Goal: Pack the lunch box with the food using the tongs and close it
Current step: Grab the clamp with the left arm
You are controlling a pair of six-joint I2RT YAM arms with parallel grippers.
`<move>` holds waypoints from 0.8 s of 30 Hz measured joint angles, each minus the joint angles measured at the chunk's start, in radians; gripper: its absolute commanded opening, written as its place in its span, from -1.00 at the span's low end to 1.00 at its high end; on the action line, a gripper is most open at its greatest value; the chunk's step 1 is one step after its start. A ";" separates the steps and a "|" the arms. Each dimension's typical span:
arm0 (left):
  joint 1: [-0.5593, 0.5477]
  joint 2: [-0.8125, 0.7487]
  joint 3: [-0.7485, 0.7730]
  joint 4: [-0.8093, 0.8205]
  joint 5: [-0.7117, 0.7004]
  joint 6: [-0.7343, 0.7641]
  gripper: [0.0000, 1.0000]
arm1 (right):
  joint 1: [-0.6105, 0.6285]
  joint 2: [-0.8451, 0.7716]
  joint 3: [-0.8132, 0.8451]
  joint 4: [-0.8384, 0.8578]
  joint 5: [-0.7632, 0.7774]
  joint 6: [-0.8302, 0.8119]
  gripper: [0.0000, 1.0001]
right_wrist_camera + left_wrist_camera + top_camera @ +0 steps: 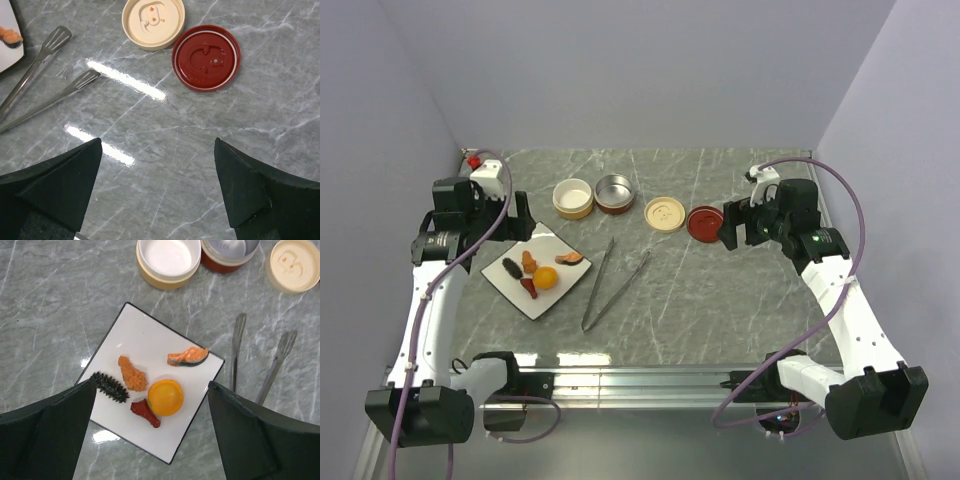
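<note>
At the far left the left gripper [520, 217] hangs over the far corner of the white square plate [535, 300]. Its fingers are spread wide with nothing between them. The plate sits turned like a diamond on the grey marble table [720, 290], at about 9 o'clock from the table's middle.

All the food is on the plate:
- The dark spiky oblong [110, 386] lies at 9 o'clock of the plate's centre.
- The orange crumbed piece [132, 373] is at 11 o'clock, just beside the oblong.
- The dark red drumstick [146, 413] is at 7 o'clock, touching the orange ball [165, 397].
- The orange ball itself sits at 4 o'clock.
- The salmon slice [187, 356] lies apart from the others at 2 o'clock, near the right corner.

At 1 o'clock from the plate the cream tub [573, 198] stands open and white inside. Just beside it at 3 o'clock is the dark red tub [614, 193], also open, showing its steel lining.

The tongs [599, 284] lie flat on the table at 3 o'clock from the plate, close to its edge. The joined end points to 6 o'clock and the two flat tips fan out toward 12 and 1 o'clock. No gripper touches them.

Further right, the cream lid [664, 213] lies flat at 3 o'clock from the red tub. The dark red lid [704, 223] is just beside it at 3 o'clock, a narrow gap between the two.

The right gripper [730, 225] hovers just right of the red lid. Its fingers are spread wide and hold nothing.
</note>
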 measured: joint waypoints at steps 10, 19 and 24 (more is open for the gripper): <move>-0.224 -0.013 -0.120 -0.072 -0.061 0.128 0.99 | 0.002 0.010 0.000 -0.003 0.004 0.000 0.99; -0.456 0.117 -0.126 -0.079 -0.121 0.108 0.93 | 0.002 0.046 0.000 -0.010 0.019 -0.003 0.99; -0.625 0.193 -0.150 -0.035 -0.162 -0.002 0.86 | 0.002 0.075 0.000 -0.018 0.041 -0.008 0.99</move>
